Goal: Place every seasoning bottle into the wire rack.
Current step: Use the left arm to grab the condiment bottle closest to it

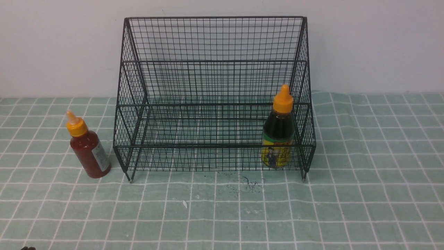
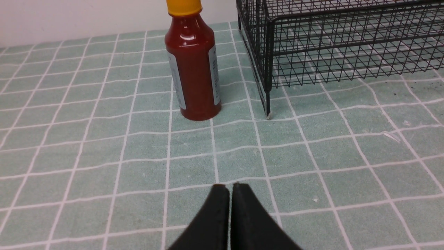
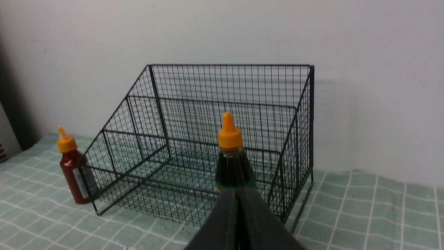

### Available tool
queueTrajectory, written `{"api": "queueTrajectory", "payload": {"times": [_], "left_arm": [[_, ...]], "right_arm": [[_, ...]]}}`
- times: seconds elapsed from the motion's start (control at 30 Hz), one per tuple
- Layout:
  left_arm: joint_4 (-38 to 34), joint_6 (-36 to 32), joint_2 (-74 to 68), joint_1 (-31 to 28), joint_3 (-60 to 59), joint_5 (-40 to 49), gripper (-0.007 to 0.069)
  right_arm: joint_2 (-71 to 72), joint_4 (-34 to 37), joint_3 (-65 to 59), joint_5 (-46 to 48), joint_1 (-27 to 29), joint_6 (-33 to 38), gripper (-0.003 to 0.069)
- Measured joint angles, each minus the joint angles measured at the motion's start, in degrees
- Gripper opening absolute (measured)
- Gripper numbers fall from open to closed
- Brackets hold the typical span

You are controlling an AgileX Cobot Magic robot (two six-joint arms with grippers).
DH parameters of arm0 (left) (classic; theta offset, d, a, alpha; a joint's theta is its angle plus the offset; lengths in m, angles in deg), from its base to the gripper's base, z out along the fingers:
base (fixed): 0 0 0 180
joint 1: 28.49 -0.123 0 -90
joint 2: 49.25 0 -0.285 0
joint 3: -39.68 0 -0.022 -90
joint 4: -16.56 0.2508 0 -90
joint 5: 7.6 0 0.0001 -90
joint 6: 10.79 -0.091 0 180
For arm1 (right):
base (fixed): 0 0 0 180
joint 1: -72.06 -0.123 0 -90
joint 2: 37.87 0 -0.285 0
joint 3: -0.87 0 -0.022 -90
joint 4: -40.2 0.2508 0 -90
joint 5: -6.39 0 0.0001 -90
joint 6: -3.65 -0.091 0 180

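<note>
Jaws pressed together on left gripper [image 2: 229,189] and right gripper [image 3: 238,194], nothing held; one bottle racked, one outside.
Front view: dark-sauce bottle [image 1: 279,128] upright in the lowest tier of the wire rack [image 1: 215,61], at its near right corner; red-sauce bottle [image 1: 89,149] standing on the checked green cloth [image 1: 364,194], just left of the rack, not touching it. Left wrist view: closed fingertips over bare cloth, nearer than the red-sauce bottle and well apart from it. Right wrist view: closed fingertips nearer than the rack, covering the dark-sauce bottle's lower part.
</note>
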Motion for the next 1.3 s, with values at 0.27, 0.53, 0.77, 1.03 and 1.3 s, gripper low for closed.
{"api": "queueTrajectory", "payload": {"times": [0.27,0.53,0.77,1.03,1.3], "left_arm": [[0.0,0.0,0.0,0.0,0.0,0.0,-0.0006],[0.0,0.0,0.0,0.0,0.0,0.0,-0.0006],[0.0,0.0,0.0,0.0,0.0,0.1,-0.0006],[0.0,0.0,0.0,0.0,0.0,0.1,-0.0006],[0.0,0.0,0.0,0.0,0.0,0.1,-0.0006]], "right_arm": [[2.0,-5.4,-4.5,0.8,0.6,0.1,-0.0015],[5.5,-6.4,-15.7,-0.4,18.6,0.1,-0.0015],[5.9,-6.0,-20.4,-3.6,24.1,-0.3,-0.0015],[5.9,-4.7,-20.4,-4.2,24.1,-0.5,-0.0015],[5.9,-4.7,-20.5,-4.3,24.1,-0.7,-0.0015]]}}
